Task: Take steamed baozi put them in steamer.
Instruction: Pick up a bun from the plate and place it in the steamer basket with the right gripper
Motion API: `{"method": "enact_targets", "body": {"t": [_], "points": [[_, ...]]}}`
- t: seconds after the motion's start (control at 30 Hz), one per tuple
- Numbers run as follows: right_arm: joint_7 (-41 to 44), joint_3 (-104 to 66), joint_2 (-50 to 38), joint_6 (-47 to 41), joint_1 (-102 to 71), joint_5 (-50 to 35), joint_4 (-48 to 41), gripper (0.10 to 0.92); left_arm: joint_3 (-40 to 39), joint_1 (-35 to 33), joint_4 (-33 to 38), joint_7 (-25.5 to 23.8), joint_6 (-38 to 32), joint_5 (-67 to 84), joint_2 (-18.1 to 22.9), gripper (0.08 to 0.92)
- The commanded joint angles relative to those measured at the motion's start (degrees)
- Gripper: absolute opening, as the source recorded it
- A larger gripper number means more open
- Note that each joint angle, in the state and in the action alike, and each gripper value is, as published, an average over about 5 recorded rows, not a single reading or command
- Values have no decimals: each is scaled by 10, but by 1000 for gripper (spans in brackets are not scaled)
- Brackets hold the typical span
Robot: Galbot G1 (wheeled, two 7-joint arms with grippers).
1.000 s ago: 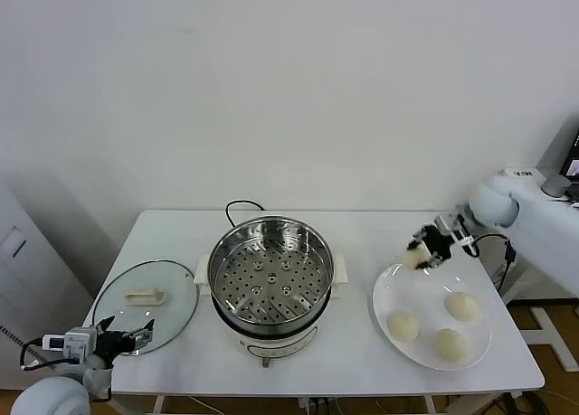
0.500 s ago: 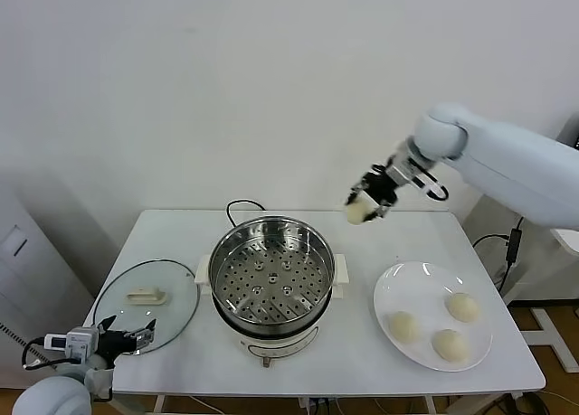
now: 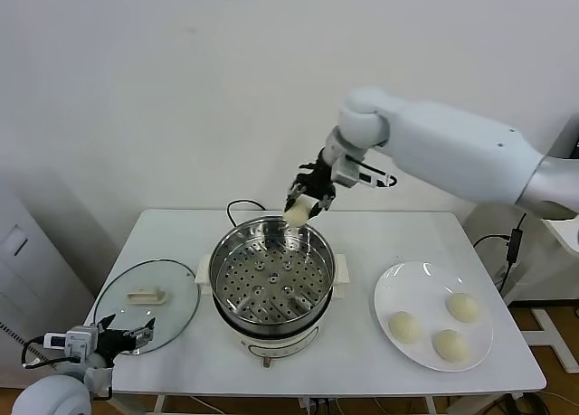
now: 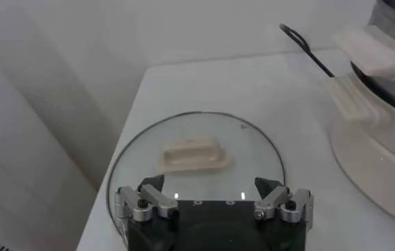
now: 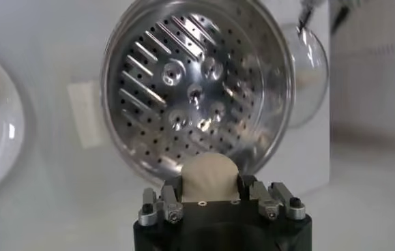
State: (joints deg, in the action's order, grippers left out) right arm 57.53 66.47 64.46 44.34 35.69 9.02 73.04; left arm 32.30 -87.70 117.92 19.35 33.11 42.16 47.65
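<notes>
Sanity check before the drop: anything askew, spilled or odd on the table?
Nothing stands out. The right tool holds a baozi over the steamer rim; three baozi sit on the white plate; the glass lid lies flat beside the steamer, near the open left tool.

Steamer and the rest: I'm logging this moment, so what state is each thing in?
Steamer: uncovered, perforated tray empty.
Glass lid: off, flat on the table beside the steamer.
Carried baozi: gripped in the right pincer, in the air over the steamer's far rim.
Plate: holds three baozi.
Left pincer: open, empty, parked by the lid's near edge.
</notes>
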Motion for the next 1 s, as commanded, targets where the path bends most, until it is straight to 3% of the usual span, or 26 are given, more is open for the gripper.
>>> {"method": "enact_targets", "body": {"t": [0.03,0.43,1.0], "points": [[-17,-27,37,57,-49,156,11,509,1,-1,1,0,-1,0,-1,823],[-25,-60,51,57,-127,237,-9,509,4,-4,2,1,-3,0,0,823],[-26,-72,68,57,-170,256,-30,509,5,-4,0,1,-3,0,1,823]]}}
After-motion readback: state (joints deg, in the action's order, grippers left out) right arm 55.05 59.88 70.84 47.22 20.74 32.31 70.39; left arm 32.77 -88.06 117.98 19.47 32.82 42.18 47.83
